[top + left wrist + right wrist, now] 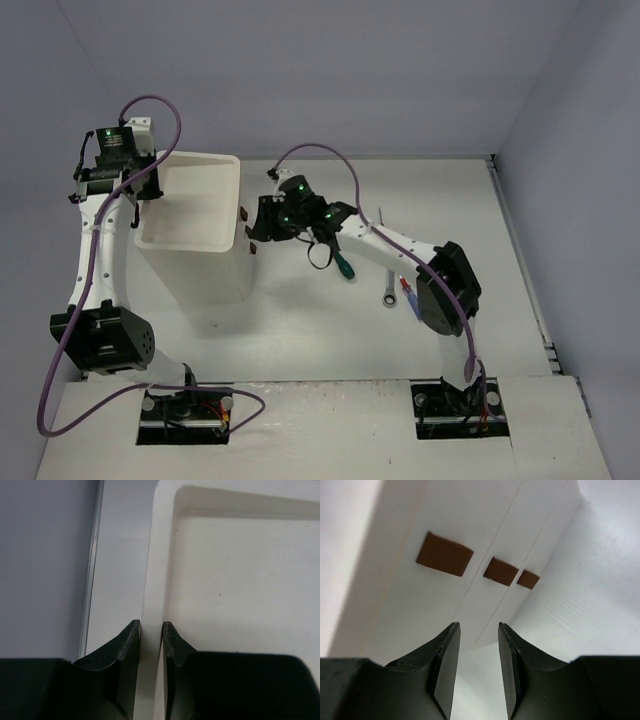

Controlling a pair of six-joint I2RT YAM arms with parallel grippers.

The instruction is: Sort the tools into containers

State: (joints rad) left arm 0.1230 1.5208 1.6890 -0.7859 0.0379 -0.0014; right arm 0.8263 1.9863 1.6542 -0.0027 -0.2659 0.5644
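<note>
Two grippers at the white box [200,275]: I read left gripper [151,626] pinched on its tray rim, right gripper [479,626] part-open, empty, facing drawer handles [445,554]. Green screwdriver [343,265] and wrench [387,292] lie on table [300,340] nearby.

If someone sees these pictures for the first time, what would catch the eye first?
The tall white box stands out at centre-left: the left gripper pinches the rim of its tray top, while the open right gripper faces its three brown drawer handles. Right of the box, a green-handled screwdriver and a silver wrench lie on the table.
</note>
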